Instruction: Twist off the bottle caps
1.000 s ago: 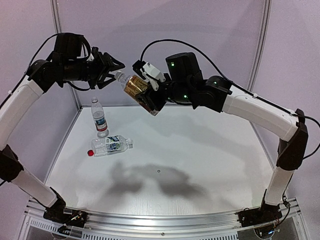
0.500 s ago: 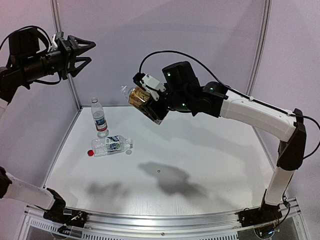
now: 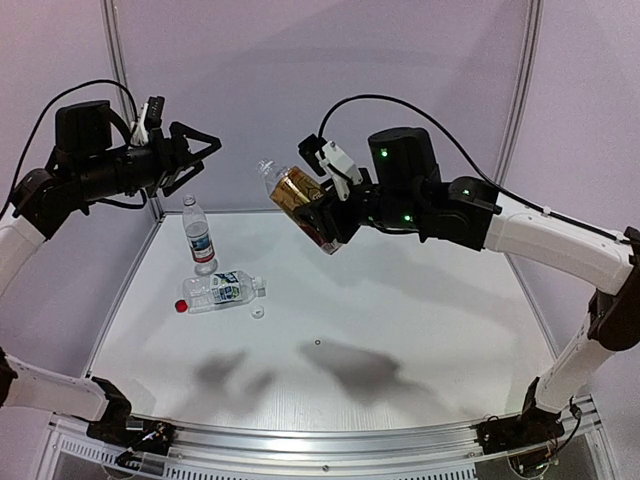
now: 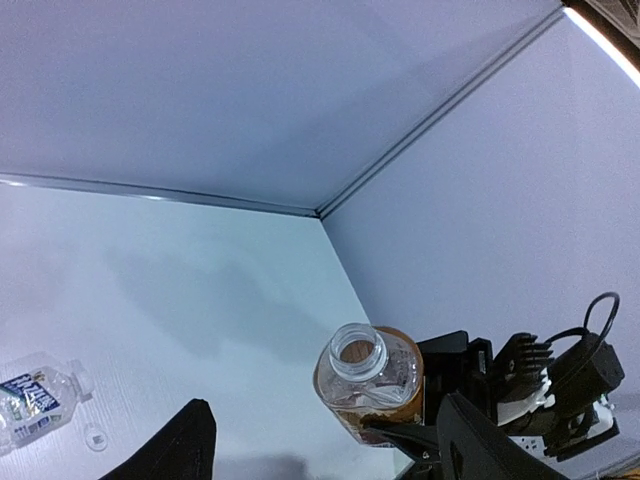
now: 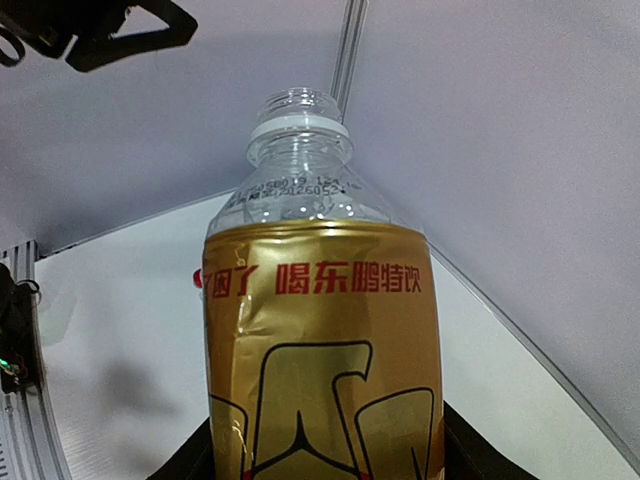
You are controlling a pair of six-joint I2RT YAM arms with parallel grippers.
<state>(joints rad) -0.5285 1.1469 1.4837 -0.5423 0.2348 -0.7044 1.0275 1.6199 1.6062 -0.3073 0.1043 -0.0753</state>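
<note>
My right claw (image 3: 322,218) clamps the uncapped amber bottle (image 3: 290,187) tilted high above the tabletop (image 3: 420,320) while my left claw (image 3: 203,160) gapes empty, so I judge any slackening grip would drop it.

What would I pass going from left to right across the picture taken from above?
Standing bottle → little loose cap → gold bottle held up in the air.
</note>
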